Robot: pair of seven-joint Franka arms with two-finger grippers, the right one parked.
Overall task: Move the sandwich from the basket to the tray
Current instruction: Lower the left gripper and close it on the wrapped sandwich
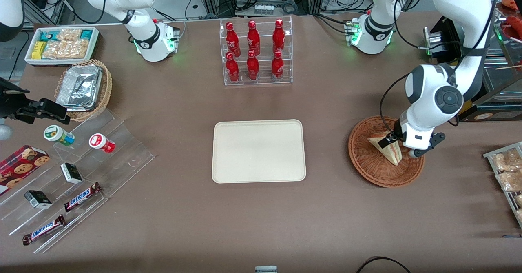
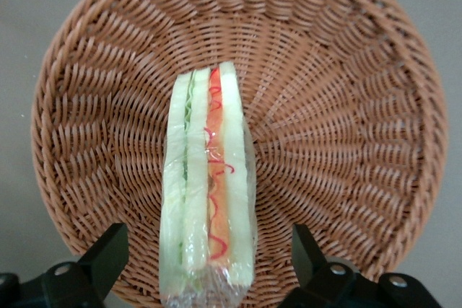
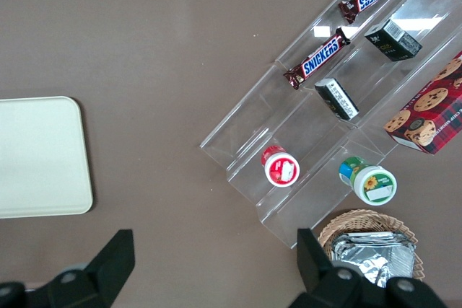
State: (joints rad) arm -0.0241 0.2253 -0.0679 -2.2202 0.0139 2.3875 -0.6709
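Note:
The sandwich [image 1: 386, 147] is a clear-wrapped wedge standing on its edge in the round reddish-brown wicker basket [image 1: 369, 165], toward the working arm's end of the table. In the left wrist view the sandwich [image 2: 208, 178] shows pale bread with green and red filling, on the basket's weave [image 2: 339, 128]. My left gripper [image 1: 400, 147] is low over the basket. It is open, with one finger on each side of the sandwich's wide end [image 2: 206, 257] and a gap at both. The cream tray [image 1: 259, 150] lies bare at mid-table, beside the basket, and shows in the right wrist view [image 3: 36, 156].
A clear rack of red bottles [image 1: 255, 52] stands farther from the camera than the tray. A rack of bagged snacks [image 1: 505, 175] sits at the table edge beside the basket. A clear stepped stand [image 1: 73, 171] with snacks, a foil-container basket [image 1: 81, 87] and a white bin [image 1: 61, 44] lie toward the parked arm's end.

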